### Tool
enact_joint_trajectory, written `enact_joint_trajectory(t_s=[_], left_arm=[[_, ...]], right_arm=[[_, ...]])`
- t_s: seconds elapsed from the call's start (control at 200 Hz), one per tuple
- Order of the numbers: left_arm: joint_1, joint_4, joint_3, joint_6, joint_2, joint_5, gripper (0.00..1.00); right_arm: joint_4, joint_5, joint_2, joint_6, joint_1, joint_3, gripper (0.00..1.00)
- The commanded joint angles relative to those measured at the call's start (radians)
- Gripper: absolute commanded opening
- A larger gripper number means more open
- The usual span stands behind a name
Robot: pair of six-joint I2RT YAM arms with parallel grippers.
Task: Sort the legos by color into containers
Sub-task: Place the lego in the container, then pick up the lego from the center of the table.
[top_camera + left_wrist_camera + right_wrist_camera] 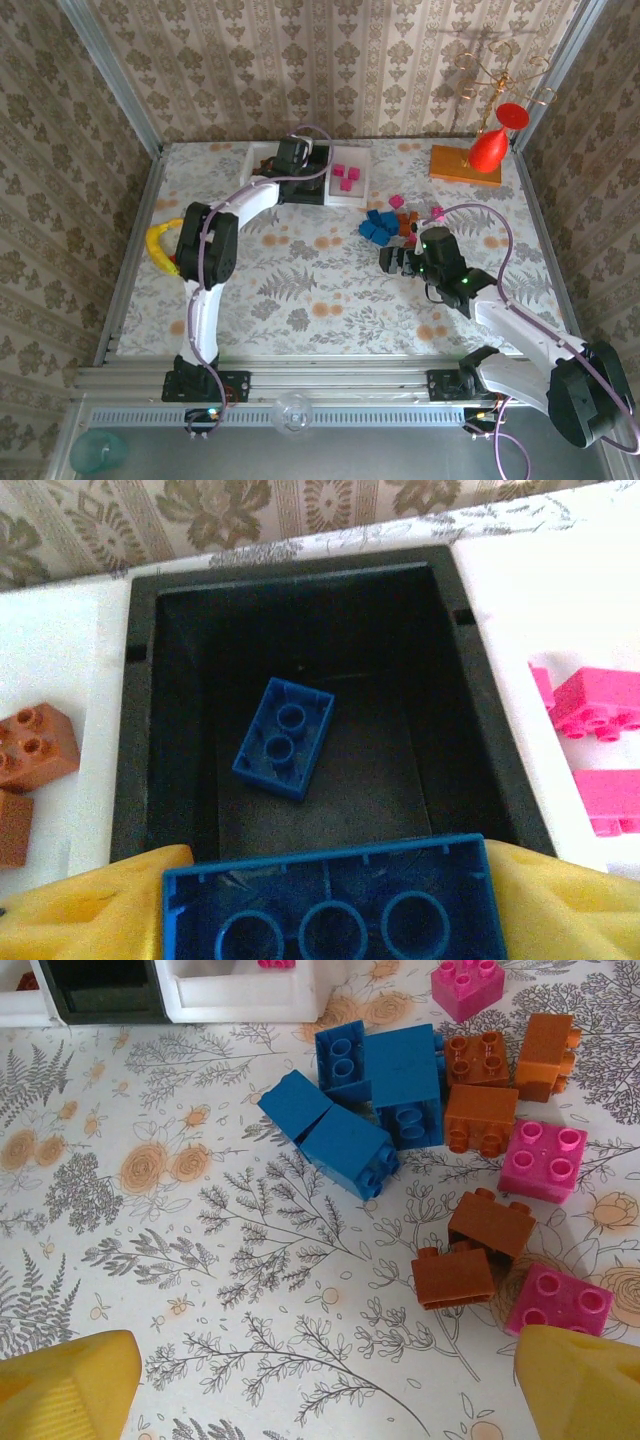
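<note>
The blue lego [330, 910] nearest me sits clamped in my left claw [330, 880] over the black bin [140, 730], a second blue lego [285, 738] inside; my right claw [320, 1360] gapes, loose legos [480, 1115] at one o'clock.

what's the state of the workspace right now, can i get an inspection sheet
surface: floral tabletop, flat
job's things: black bin has one small blue brick; pink bricks in the right white bin; orange-brown bricks in the left white bin; loose brick pile on the table
clutter: yellow banana toy; orange base with red bulb
grippers: left gripper holds a long blue brick over the black bin; right gripper open beside the pile
cables: lilac cable along each arm
surroundings: wallpapered walls
</note>
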Motion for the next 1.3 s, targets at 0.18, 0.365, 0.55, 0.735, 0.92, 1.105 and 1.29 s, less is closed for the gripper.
enact_joint_trajectory(t_s=[0.18, 0.365, 0.55, 0.735, 0.92, 1.105, 1.29], left_arm=[[-0.004, 0.014, -0.087, 0.038, -0.167, 0.061, 0.98], [-0.028, 0.104, -0.303, 0.009, -0.345, 0.151, 1.00], [-0.123, 0.164, -0.504, 0.004, -0.477, 0.165, 1.00], [-0.267, 0.240, -0.610, 0.004, -0.474, 0.170, 1.00], [-0.323, 0.245, -0.557, 0.022, -0.338, 0.171, 0.93], [-0.331, 0.230, -0.468, 0.079, -0.216, 0.206, 0.82], [-0.321, 0.206, -0.408, 0.107, -0.140, 0.261, 0.71]], right_arm=[[0.020, 0.022, 0.015, 0.021, 0.008, 0.022, 0.97], [0.009, 0.048, 0.017, 0.000, 0.008, 0.028, 0.98], [-0.017, 0.096, -0.013, -0.032, -0.001, 0.036, 0.98], [-0.054, 0.129, -0.060, -0.060, -0.032, 0.045, 0.98], [-0.073, 0.138, -0.097, -0.068, -0.059, 0.040, 0.99], [-0.084, 0.134, -0.110, -0.067, -0.061, 0.033, 0.99], [-0.082, 0.132, -0.116, -0.066, -0.064, 0.027, 0.99]])
